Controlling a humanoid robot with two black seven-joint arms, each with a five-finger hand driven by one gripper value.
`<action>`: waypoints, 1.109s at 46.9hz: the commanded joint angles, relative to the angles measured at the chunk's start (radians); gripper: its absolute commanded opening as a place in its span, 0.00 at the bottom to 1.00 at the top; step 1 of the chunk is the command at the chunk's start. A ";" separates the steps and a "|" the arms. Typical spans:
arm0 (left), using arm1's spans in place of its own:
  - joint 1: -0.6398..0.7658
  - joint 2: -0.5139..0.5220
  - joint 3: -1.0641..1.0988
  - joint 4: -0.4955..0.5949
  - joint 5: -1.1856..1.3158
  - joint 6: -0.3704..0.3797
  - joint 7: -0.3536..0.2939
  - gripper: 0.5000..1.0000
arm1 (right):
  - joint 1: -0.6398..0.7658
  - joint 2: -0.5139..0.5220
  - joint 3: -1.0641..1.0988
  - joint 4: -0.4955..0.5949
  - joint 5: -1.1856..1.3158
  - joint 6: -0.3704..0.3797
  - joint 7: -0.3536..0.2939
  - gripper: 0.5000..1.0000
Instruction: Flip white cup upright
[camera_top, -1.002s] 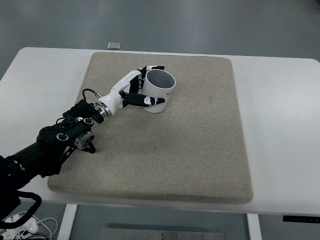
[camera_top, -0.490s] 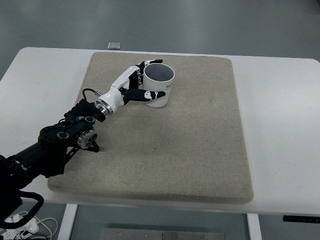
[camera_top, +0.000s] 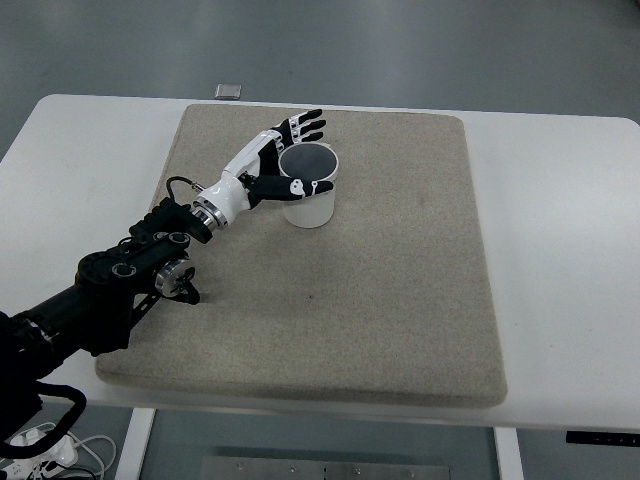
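Observation:
The white cup (camera_top: 312, 208) stands upright, mouth up, on the far middle part of the beige mat (camera_top: 400, 280). My left hand (camera_top: 292, 158) reaches in from the lower left and sits against the cup's left side. Its fingers (camera_top: 305, 126) are spread out past the far rim. The thumb (camera_top: 298, 186) lies across the near side of the cup. The hand does not grip the cup. The right arm is not in view.
The mat lies on a white table (camera_top: 560, 250). A small light grey object (camera_top: 229, 91) lies beyond the table's far edge. Cables (camera_top: 50, 445) hang below the table at the lower left.
The cup has gone from tilted in my left hand to standing upright on the mat. The fingers have opened from around it and spread out.

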 joint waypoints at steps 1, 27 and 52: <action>0.000 0.003 0.000 -0.006 0.000 0.000 0.000 0.99 | 0.000 0.000 0.000 -0.001 0.000 0.000 0.000 0.90; -0.067 0.077 -0.168 -0.084 -0.138 -0.026 0.000 0.99 | 0.000 0.000 0.000 0.001 0.000 0.000 0.000 0.90; -0.123 0.098 -0.154 0.120 -0.458 -0.164 0.000 0.99 | 0.000 0.000 0.000 -0.001 0.000 0.000 0.000 0.90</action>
